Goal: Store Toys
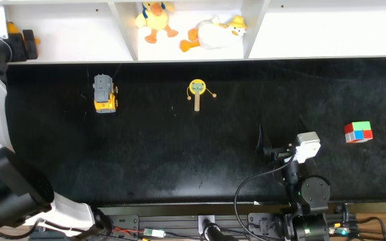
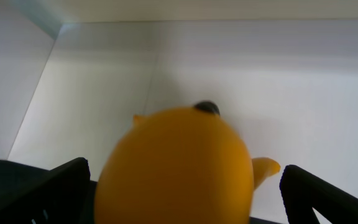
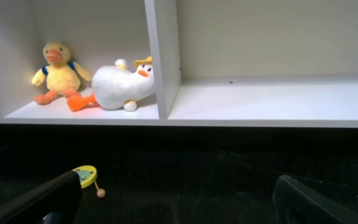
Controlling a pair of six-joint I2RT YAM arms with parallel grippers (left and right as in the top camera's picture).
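The orange toy (image 2: 176, 165) sits inside the left box of the white shelf (image 1: 313, 40), because that is where toys get put away. The left gripper (image 1: 17, 40) is in that box too. Its fingers are wide apart, one on each side of the toy, with a gap showing, so I think it is not squeezing. Next door, a yellow duck (image 1: 156, 19) and a white duck (image 1: 213, 33) are already stored. A truck (image 1: 104, 94), a rattle (image 1: 197, 90) and a colour cube (image 1: 358, 132) wait on the black table (image 1: 179, 161). The right gripper (image 3: 179, 196) hangs well above the table, fingers open and holding nothing.
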